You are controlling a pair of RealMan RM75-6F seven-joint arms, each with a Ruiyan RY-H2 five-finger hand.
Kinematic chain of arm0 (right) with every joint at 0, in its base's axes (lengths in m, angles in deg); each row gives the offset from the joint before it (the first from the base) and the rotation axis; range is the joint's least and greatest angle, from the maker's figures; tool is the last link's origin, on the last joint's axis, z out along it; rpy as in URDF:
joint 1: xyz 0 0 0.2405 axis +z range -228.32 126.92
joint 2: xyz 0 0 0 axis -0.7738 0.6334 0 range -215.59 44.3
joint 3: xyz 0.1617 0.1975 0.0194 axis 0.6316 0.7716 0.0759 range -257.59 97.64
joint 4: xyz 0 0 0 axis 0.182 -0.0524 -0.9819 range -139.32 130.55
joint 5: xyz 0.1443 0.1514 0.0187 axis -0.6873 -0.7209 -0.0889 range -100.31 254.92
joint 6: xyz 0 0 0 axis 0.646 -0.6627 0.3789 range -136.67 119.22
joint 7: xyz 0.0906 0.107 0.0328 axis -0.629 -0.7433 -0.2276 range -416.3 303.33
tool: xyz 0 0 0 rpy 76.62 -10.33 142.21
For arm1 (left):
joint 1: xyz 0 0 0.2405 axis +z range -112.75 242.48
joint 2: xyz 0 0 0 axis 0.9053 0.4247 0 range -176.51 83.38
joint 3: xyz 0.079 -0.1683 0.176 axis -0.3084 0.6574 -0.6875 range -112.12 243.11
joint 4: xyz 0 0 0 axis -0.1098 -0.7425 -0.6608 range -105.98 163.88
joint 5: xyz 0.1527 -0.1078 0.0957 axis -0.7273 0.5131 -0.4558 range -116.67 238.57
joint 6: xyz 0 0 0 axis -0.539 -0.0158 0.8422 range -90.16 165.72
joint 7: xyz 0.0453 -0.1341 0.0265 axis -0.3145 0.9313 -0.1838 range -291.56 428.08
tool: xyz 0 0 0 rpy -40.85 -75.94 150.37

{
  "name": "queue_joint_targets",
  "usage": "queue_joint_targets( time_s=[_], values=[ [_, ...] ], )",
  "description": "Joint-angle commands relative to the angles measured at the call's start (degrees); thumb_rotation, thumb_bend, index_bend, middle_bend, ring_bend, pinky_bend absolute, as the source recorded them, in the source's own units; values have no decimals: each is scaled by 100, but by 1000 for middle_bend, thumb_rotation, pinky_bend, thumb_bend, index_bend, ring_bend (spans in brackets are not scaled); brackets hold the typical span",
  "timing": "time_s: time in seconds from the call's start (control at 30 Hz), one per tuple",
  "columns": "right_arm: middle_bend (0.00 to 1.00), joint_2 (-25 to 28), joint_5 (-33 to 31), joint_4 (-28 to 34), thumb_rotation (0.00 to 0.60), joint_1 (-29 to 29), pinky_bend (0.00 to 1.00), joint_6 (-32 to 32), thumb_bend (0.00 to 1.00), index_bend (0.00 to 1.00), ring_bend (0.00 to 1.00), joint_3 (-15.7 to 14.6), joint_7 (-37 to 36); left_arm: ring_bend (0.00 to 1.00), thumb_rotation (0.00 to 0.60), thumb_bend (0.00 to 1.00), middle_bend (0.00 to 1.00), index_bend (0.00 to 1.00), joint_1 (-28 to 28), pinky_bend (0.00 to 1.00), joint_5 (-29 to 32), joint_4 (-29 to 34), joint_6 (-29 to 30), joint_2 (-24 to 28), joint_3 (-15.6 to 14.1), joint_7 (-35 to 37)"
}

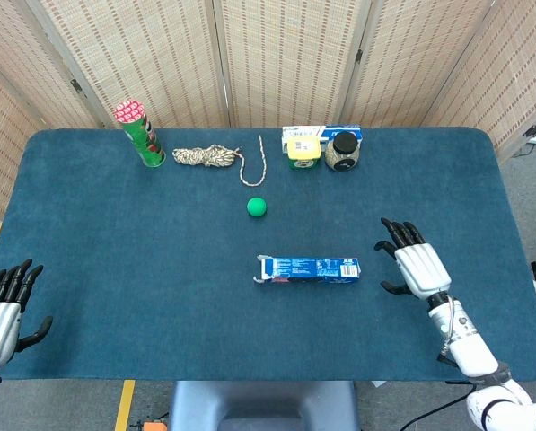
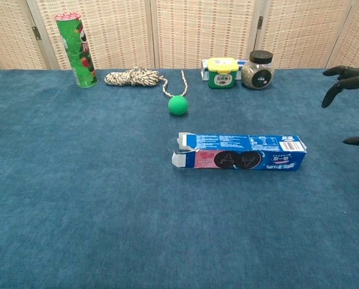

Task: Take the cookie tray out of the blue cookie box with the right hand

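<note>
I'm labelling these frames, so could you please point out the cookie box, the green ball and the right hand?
cookie box [image 2: 245, 143], chest view, middle of its top face
green ball [image 1: 257, 207], head view, its centre
right hand [image 1: 419, 268], head view, back of the hand

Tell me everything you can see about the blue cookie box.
The blue cookie box is a long, slim carton, apparently cardboard, lying flat on the blue tablecloth near the table's middle. Dark sandwich cookies are printed on its front face. Its left end is open, flaps splayed. Nothing touches it; the right hand hovers open beyond its closed right end.
</note>
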Motion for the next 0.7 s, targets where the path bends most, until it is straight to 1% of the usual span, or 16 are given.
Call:
queue_joint_targets(
  time_s=[0.03, 0.2, 0.47, 0.7],
  values=[
    [0, -249, -247, 47, 600, 108, 0, -78, 231, 300, 0, 3, 405, 2, 600, 359, 34, 22, -31, 2, -53, -33, -42, 45, -20, 121],
    [0, -550, -521, -2, 600, 142, 0, 14, 231, 300, 0, 7, 761, 2, 600, 359, 34, 23, -67, 2, -150, -92, -62, 112, -43, 335],
    [0, -1107, -848, -395, 600, 304, 0, 59, 231, 300, 0, 70, 1108, 2, 600, 359, 34, 24, -209, 2, -178, -206, -258, 181, -36, 630],
    [0, -1352, -1060, -612, 600, 432, 0, 54, 231, 300, 0, 134, 1289, 2, 600, 360, 34, 24, -254, 2, -279, -264, -265, 222, -71, 790]
  ],
)
